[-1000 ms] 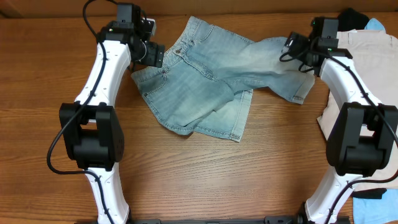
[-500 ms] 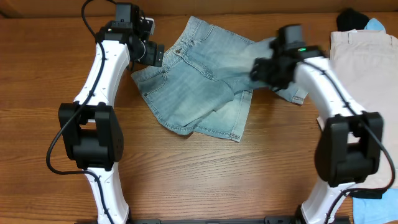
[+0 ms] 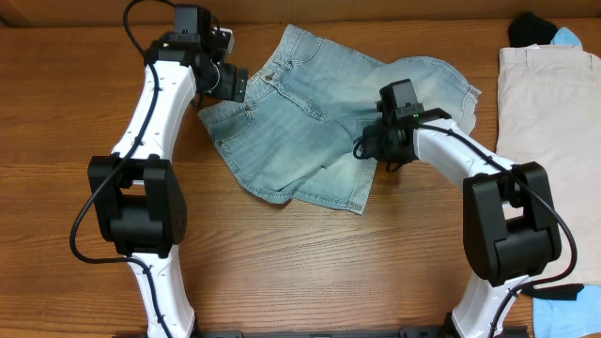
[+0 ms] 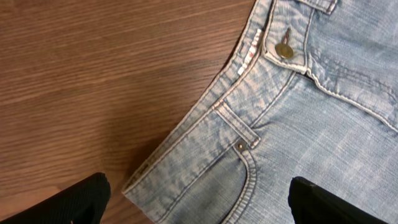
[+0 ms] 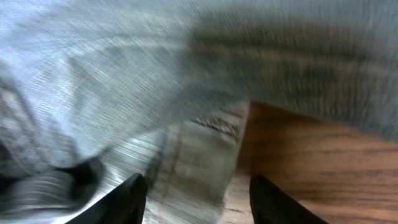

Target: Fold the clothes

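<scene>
overhead: shorts [image 3: 310, 122] rumpled, top-centre of table [image 3: 282, 272]; fold seemingly not begun; since 1 s ago right gripper [image 3: 373, 148] swung from far leg to middle hem | left wrist: left gripper [image 4: 199, 196] parted over waistband | right wrist: parted astride hem; next, probably close the 2, lift

Denim shorts [image 3: 300, 122] lie mid-table [image 3: 300, 272], your left gripper [image 3: 233, 83] at their left edge, right gripper [image 3: 376, 145] on their right; another garment [image 3: 554, 113] far right.

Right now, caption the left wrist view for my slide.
Open left claw poised over denim shorts near waistband button and front pocket.
</scene>
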Controlling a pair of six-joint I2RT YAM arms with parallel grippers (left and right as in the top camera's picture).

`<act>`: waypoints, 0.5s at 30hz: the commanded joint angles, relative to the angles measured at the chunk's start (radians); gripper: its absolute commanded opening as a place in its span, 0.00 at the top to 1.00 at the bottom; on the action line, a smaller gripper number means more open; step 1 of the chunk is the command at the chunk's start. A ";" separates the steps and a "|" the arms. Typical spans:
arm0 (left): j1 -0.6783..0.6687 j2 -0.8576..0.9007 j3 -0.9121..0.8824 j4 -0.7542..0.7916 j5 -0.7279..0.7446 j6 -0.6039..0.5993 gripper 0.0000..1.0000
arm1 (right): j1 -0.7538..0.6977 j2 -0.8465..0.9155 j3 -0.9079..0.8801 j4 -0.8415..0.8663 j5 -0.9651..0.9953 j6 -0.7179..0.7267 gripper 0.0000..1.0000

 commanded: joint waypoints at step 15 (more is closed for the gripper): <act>0.005 0.004 0.023 -0.089 0.006 0.019 0.04 | -0.047 -0.040 0.016 -0.121 -0.026 0.161 0.96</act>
